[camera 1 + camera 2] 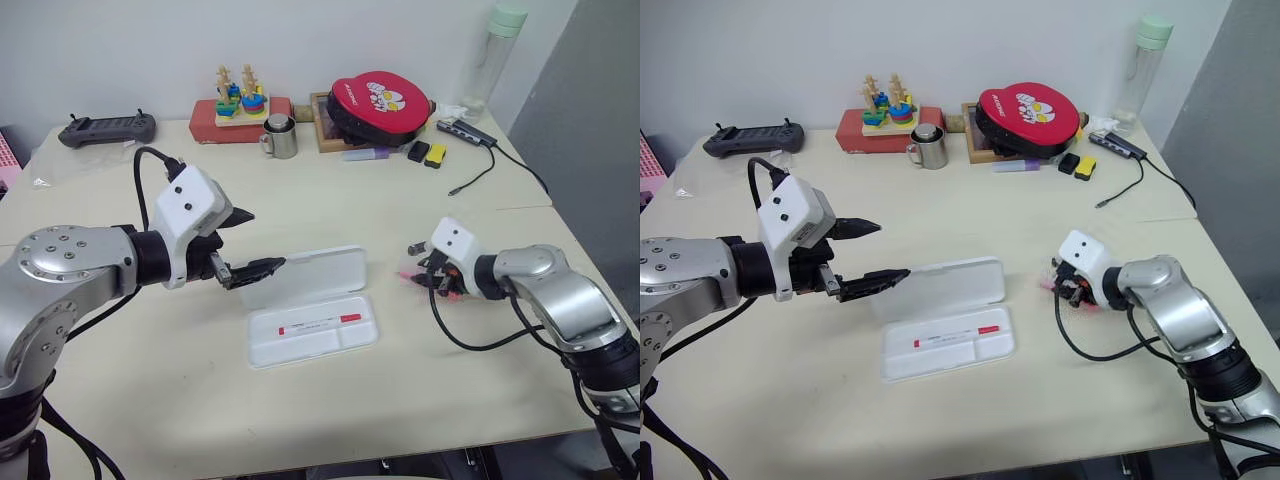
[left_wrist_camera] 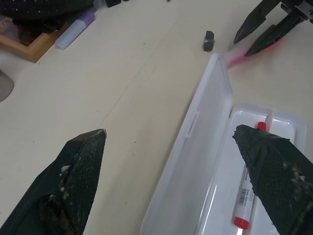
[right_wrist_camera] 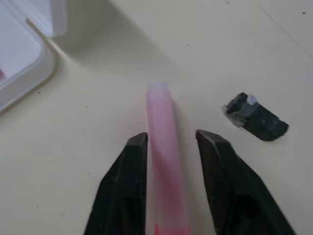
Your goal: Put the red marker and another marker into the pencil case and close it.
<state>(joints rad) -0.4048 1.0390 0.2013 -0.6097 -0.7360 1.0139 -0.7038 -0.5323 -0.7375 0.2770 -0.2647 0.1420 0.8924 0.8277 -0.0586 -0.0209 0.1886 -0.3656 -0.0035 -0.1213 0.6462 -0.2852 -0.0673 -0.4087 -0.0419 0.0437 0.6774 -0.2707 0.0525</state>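
The pencil case [image 1: 345, 338] lies open mid-table, its lid [image 1: 310, 270] standing up behind the tray. The red marker [image 1: 320, 322] rests inside the tray. My left gripper [image 1: 266, 238] hangs open just above the lid's left end, with nothing in it. The other marker, a chunky pink highlighter [image 3: 159, 122], lies on the table to the right of the case. My right gripper [image 3: 171, 135] is low over it, its fingers [image 3: 129, 166] apart on either side of the barrel, a gap showing on one side.
A small dark cap-like piece [image 3: 257, 120] lies just beside the highlighter. Along the back edge stand a round red case [image 1: 380, 100], a purple marker [image 1: 365, 153], a metal mug [image 1: 280, 137], a wooden stacking toy [image 1: 240, 95], a controller [image 1: 105, 128] and a bottle [image 1: 495, 60].
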